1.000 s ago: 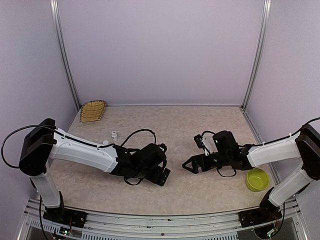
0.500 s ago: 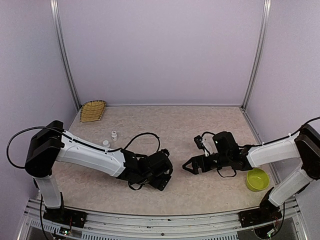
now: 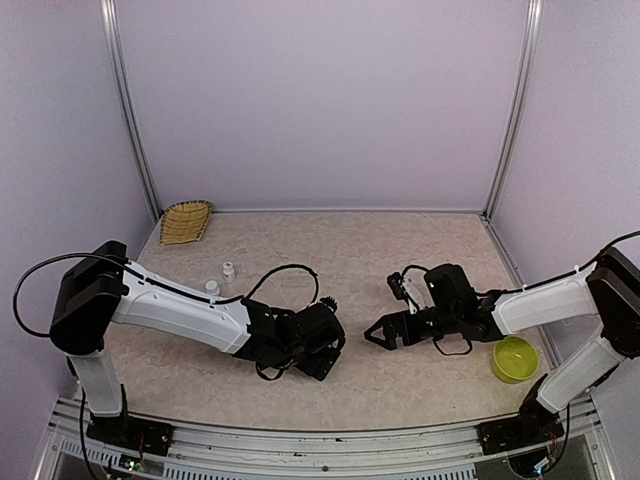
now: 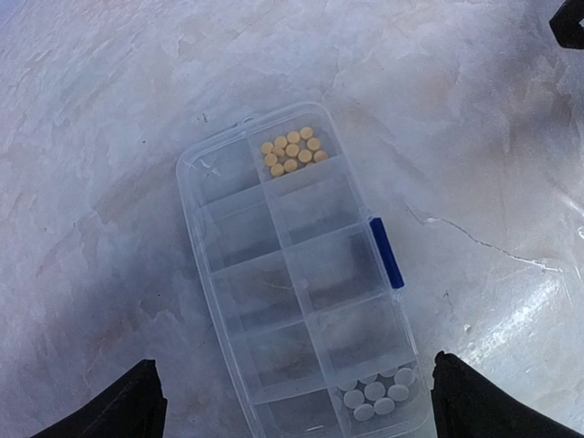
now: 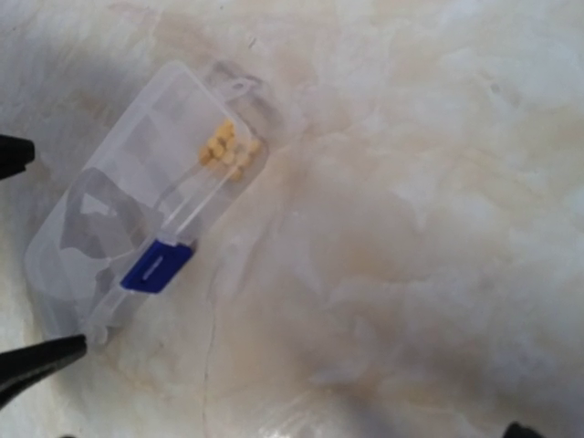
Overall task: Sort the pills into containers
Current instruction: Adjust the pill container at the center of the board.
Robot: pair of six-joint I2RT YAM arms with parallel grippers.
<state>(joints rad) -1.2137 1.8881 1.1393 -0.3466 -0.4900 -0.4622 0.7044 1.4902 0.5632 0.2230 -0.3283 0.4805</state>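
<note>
Since a second ago our left arm moved only slightly; the left gripper [image 4: 306, 406], released wide, hangs over the clear oblong plastic organizer box [image 4: 301, 274], whose long axis runs away between its fingers. The right gripper [image 3: 377, 337], also released, waits beside.

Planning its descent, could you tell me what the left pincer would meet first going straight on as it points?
Probably the clear organizer box, lying centred ahead of the open left pincer in its wrist view, around its empty-looking middle cells; the depth is unclear.
</note>
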